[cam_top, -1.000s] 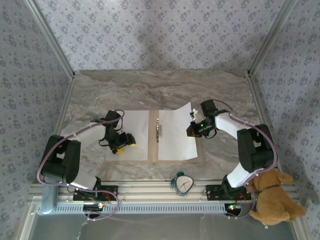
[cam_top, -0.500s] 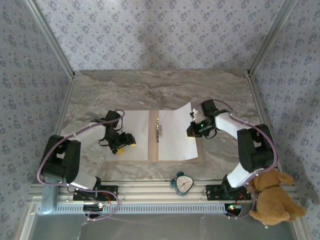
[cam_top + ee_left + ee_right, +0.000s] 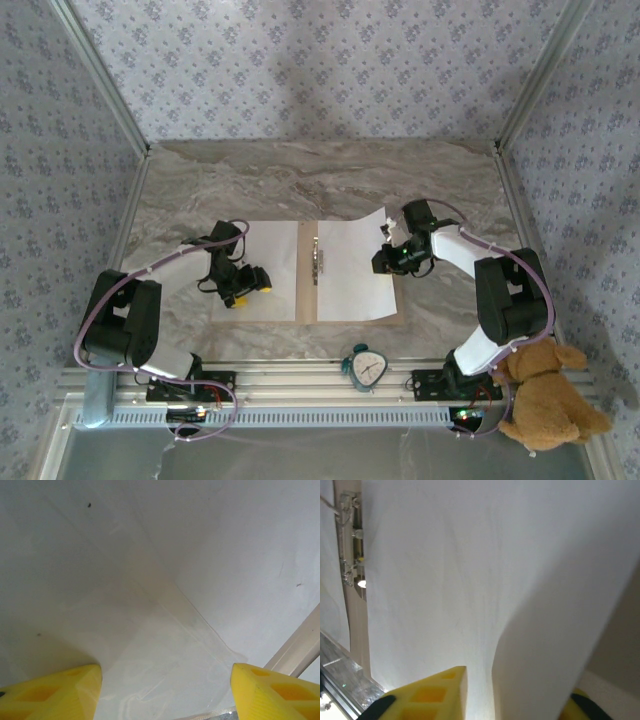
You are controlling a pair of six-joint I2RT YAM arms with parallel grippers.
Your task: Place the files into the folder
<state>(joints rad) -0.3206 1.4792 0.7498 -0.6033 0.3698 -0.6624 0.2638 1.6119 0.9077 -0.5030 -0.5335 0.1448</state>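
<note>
Seen from above, the folder (image 3: 307, 292) lies open and flat on the marble bench (image 3: 300, 175), its metal clip (image 3: 319, 262) along the spine. The files are two white sheets: the left sheet (image 3: 272, 258) lies flat on the left cover, and the right sheet (image 3: 350, 280) lies on the right cover with its far right corner curled upward. My left gripper (image 3: 252, 289) hangs over the left sheet, jaws wide apart and holding nothing. My right gripper (image 3: 384, 262) sits at the right sheet's raised edge. From its wrist camera the jaws look parted, with the paper's curl running loosely between them and not clearly pinched. I judge the sheets to be very light, limp and easily creased, and likely to slide on smooth card. A gentle hold at a free outer edge or corner suits them best, keeping away from the clip. There is open bench beyond the folder. A small clock (image 3: 365, 365) and a teddy bear (image 3: 545, 395) sit by the near rail.
</note>
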